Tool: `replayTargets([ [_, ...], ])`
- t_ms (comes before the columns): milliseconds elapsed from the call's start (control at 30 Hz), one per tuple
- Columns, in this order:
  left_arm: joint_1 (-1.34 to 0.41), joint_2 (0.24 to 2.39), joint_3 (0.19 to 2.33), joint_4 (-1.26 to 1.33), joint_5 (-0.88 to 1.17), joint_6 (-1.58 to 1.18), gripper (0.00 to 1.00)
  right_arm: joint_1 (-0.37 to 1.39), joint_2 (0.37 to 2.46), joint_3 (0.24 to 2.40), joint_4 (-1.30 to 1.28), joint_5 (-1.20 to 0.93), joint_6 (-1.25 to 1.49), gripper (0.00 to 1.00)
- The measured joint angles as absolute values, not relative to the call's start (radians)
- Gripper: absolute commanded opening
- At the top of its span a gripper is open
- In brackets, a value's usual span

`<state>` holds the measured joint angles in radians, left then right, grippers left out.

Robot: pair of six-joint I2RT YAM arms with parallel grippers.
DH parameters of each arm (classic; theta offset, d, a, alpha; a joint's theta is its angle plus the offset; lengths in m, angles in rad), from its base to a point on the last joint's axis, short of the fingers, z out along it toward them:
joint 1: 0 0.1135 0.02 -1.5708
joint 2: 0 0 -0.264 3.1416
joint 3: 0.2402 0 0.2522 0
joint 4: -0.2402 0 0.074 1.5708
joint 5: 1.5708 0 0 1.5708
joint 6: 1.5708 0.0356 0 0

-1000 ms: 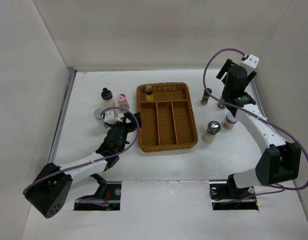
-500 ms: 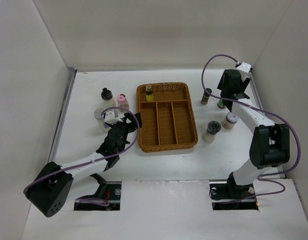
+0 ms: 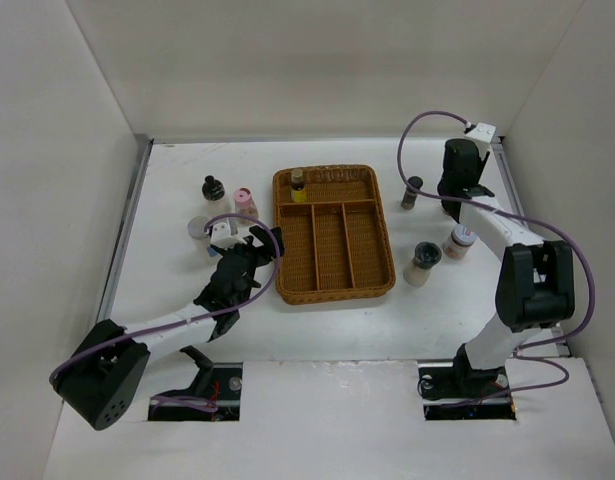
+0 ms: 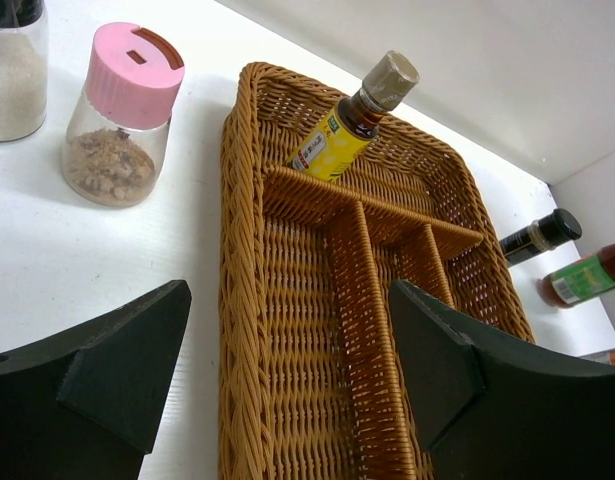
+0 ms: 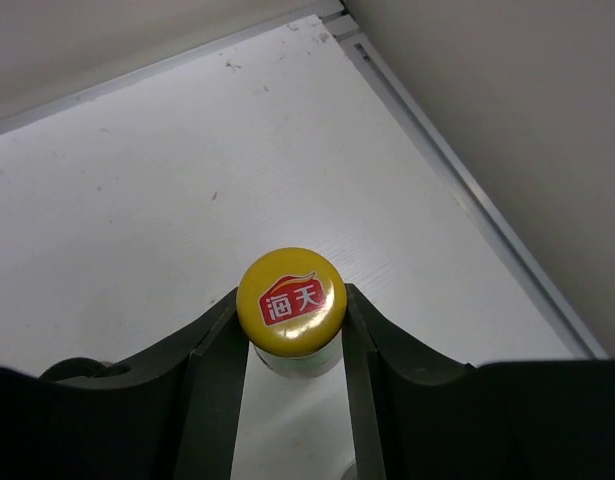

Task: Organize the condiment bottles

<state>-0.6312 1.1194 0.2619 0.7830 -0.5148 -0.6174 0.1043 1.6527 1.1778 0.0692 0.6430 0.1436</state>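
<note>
Your white table (image 3: 337,330) carries a brown wicker tray (image 3: 332,170) near its middle. To the tray's left you have three jars standing: a black-capped jar (image 3: 214,190), a pink-capped jar (image 3: 245,203) and a silver-capped jar (image 3: 199,232). To its right stand a dark bottle (image 3: 412,192), a grey-capped jar (image 3: 423,262) and a red-and-white-capped jar (image 3: 457,241).

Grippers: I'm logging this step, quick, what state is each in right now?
Left gripper: open, empty.
Right gripper: shut on the yellow-capped bottle.

Bottle (image 4: 352,125) in back slot — tray (image 4: 237,300) otherwise free.
</note>
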Motion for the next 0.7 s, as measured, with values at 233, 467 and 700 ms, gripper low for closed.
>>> replayTargets([
  [233, -0.631, 1.128, 0.262, 0.786, -0.515, -0.617, 0.8, 0.139, 1.565, 1.176, 0.098, 0.682, 0.072, 0.24],
  [467, -0.63, 1.135, 0.262, 0.792, -0.515, -0.617, 0.8, 0.279, 1.403, 1.23, 0.099, 0.699, 0.002, 0.25],
  [700, -0.628, 1.135, 0.262, 0.797, -0.515, -0.617, 0.8, 0.484, 1.468, 1.391, 0.142, 0.635, 0.0, 0.26],
])
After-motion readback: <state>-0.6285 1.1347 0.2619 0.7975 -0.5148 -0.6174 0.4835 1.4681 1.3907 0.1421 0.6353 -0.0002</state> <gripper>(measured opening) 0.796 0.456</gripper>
